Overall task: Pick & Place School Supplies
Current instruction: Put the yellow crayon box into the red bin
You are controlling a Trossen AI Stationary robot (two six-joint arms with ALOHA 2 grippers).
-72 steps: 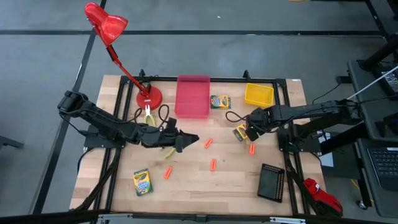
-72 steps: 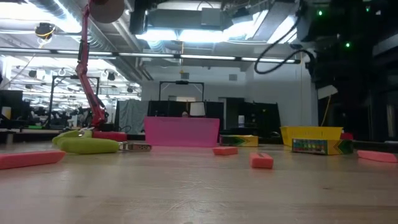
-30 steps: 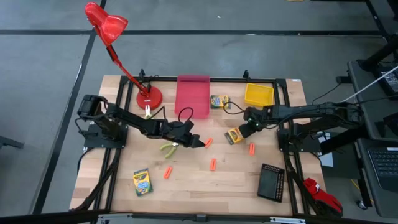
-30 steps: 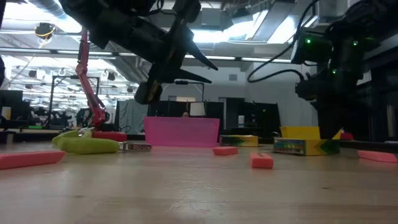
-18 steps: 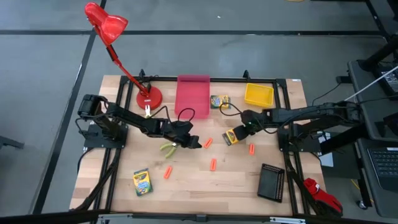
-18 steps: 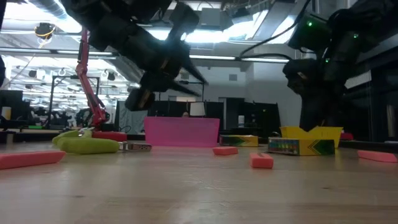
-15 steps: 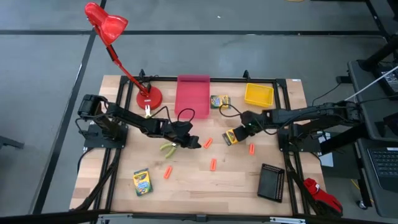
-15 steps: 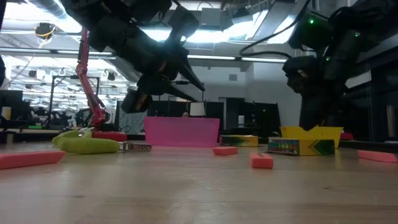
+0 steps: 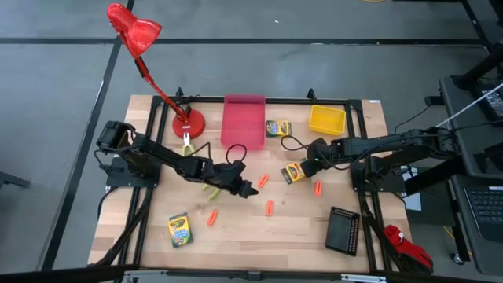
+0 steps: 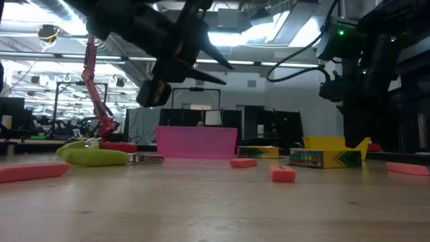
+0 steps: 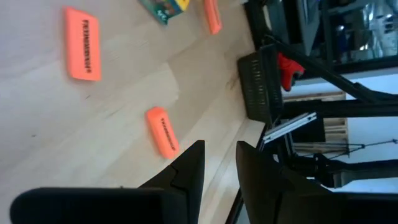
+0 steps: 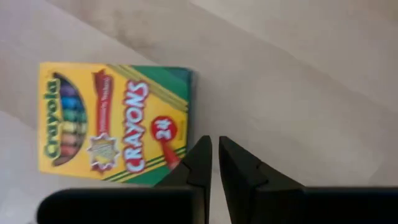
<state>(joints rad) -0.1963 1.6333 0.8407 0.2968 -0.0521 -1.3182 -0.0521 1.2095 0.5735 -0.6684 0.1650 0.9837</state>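
Crayon box (image 12: 115, 124) lies flat on the table (image 9: 236, 236) just beside the right gripper (image 12: 214, 149), whose fingers are nearly closed on nothing; in the high view it sits mid-table, near an orange piece (image 9: 317, 187). The left gripper (image 11: 217, 155) hovers above bare wood with a narrow gap between its fingers, also empty, an orange stub (image 11: 163, 132) just ahead (another (image 11: 83, 43) lies farther off). Both arms look between picks; the left likely needs to open, descend and straddle a stub. Since 2.4 seconds ago the crayon box has slid toward the centre, and the left gripper has come down lower over the table.
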